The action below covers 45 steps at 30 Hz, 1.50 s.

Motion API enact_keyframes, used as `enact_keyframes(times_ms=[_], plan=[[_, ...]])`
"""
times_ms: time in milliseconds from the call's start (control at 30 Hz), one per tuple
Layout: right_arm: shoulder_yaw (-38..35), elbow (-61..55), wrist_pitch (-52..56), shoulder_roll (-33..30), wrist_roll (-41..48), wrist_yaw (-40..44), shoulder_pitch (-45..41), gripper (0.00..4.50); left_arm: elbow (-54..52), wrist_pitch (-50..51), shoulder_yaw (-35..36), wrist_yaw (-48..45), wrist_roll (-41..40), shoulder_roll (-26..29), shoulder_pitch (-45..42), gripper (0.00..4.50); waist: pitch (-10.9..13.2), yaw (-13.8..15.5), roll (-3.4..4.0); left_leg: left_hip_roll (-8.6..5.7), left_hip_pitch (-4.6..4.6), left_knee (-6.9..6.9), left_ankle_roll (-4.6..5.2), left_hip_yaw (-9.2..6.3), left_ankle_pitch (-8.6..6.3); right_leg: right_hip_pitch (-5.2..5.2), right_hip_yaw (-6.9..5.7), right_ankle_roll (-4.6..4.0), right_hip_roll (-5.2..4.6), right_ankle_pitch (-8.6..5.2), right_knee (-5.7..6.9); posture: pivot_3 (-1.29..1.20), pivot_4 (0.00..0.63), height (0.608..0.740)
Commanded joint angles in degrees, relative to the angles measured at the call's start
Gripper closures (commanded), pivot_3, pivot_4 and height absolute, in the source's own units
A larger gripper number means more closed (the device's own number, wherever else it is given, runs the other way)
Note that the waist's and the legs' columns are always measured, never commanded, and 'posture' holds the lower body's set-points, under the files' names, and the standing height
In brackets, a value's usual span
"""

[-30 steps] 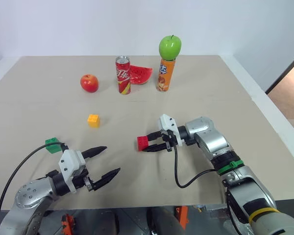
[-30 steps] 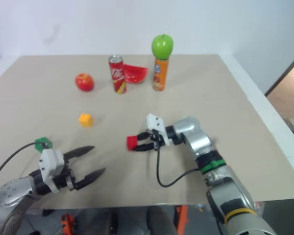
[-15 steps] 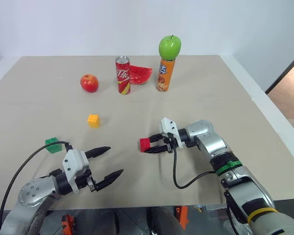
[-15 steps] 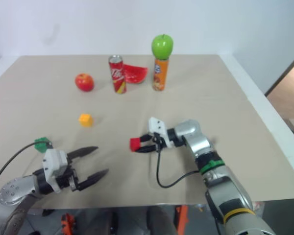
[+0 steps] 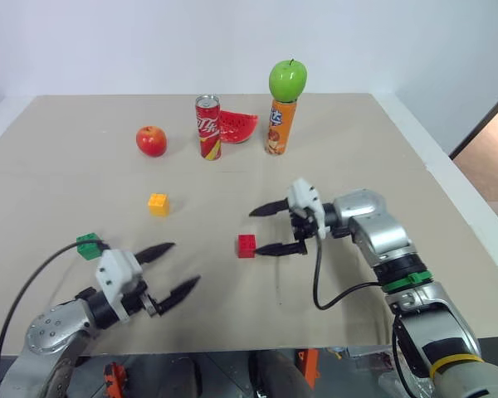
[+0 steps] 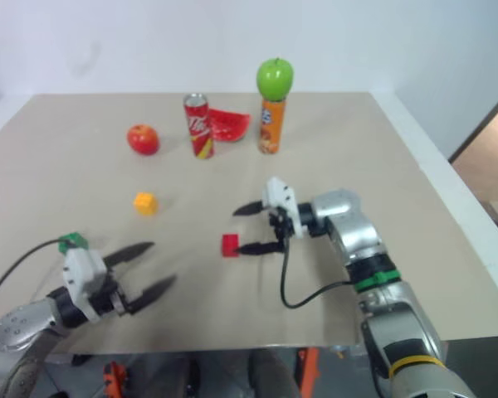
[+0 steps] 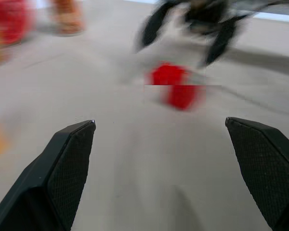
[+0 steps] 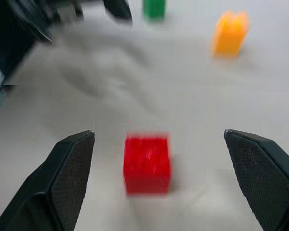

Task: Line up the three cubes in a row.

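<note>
The red cube (image 5: 246, 245) lies free on the table (image 5: 448, 240); the spread right gripper (image 5: 267, 228) hovers beside it, nothing between. Left of the red cube, the left gripper (image 5: 172, 267) is spread, near the green cube (image 5: 88, 245).

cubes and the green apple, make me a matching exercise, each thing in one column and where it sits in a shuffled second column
Things:
1. red cube
2. green cube
3. yellow-orange cube
4. green apple

Places:
A. on top of the orange can
B. on the table, just in front of the right gripper, whose jaws stand open
C. near the table's front left, beside the left gripper
D. alone on the table, nearer than the red apple

Pairs: 1-B, 2-C, 3-D, 4-A
</note>
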Motion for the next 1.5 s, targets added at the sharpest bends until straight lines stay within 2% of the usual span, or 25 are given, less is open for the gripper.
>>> enact_keyframes(times_ms=[33,267,500,700,1100,1200,1400,1433,1500], plan=[[-2.9,-7.4,3.6,-0.2,4.2,-1.9,1.3,0.02,-5.0,2.1,5.1,8.6,-0.1,-2.4,0.7,0.0,0.0,0.0,0.0,0.0,0.02,0.0,0.0,0.01,0.0,0.02,0.0,0.0,0.0,0.0,0.0,0.0,0.15,0.74],[-2.9,-11.4,2.7,0.5,5.5,-3.4,1.9,0.02,-11.5,5.4,9.8,25.8,3.7,-11.5,3.2,0.0,0.0,0.0,-0.02,-0.05,0.06,0.05,0.0,0.05,0.0,0.1,0.04,0.07,-0.03,0.04,-0.01,0.0,0.15,0.74],[-2.6,-9.9,2.0,1.0,5.7,-2.9,1.3,0.02,-6.7,6.1,10.7,40.7,10.1,-21.3,-1.0,0.0,0.0,0.0,-0.06,-0.11,0.08,0.14,0.0,0.02,0.01,0.18,0.01,0.12,-0.03,0.1,-0.01,0.0,0.15,0.74],[-2.3,-9.4,0.6,1.2,5.2,-2.7,1.3,0.02,-1.6,5.4,8.9,42.1,12.9,-22.2,-4.8,0.0,0.0,0.0,-0.07,-0.11,0.08,0.15,-0.01,0.02,0.03,0.19,0.02,0.11,0.0,0.15,-0.02,0.0,0.15,0.74],[-2.0,-10.0,-1.8,-0.1,3.4,-3.5,2.4,0.02,5.6,9.7,9.4,42.9,11.5,-22.8,-8.8,0.0,0.0,0.0,-0.08,-0.11,0.06,0.15,-0.01,0.02,0.02,0.18,0.02,0.13,-0.01,0.16,-0.04,0.0,0.15,0.74],[-2.1,-10.3,-2.1,-0.5,3.3,-3.5,2.8,0.0,6.3,11.3,9.3,43.3,11.6,-22.7,-9.4,0.82,0.0,0.0,-0.08,-0.12,0.06,0.15,-0.01,0.02,0.02,0.18,0.02,0.13,-0.01,0.16,-0.04,0.0,0.15,0.74],[-2.3,-10.6,-2.7,-1.1,3.2,-3.4,3.7,0.0,6.5,11.9,9.4,43.6,12.7,-22.6,-8.9,2.94,0.0,0.0,-0.08,-0.12,0.06,0.15,-0.01,0.02,0.02,0.18,0.03,0.13,-0.01,0.16,-0.04,0.0,0.15,0.74],[-2.3,-10.6,-2.8,-1.1,3.2,-3.4,3.8,0.0,6.7,11.7,9.4,43.4,13.1,-22.4,-8.7,3.19,0.0,0.0,-0.09,-0.12,0.06,0.15,-0.01,0.02,0.02,0.18,0.03,0.13,-0.01,0.16,-0.04,0.0,0.15,0.74],[-2.3,-10.5,-3.2,-1.2,3.1,-3.4,4.0,0.0,7.1,10.9,9.1,42.4,13.8,-21.6,-8.3,3.18,0.0,0.0,-0.09,-0.12,0.07,0.15,-0.01,0.02,0.02,0.19,0.03,0.13,-0.01,0.16,-0.04,0.0,0.15,0.74]])
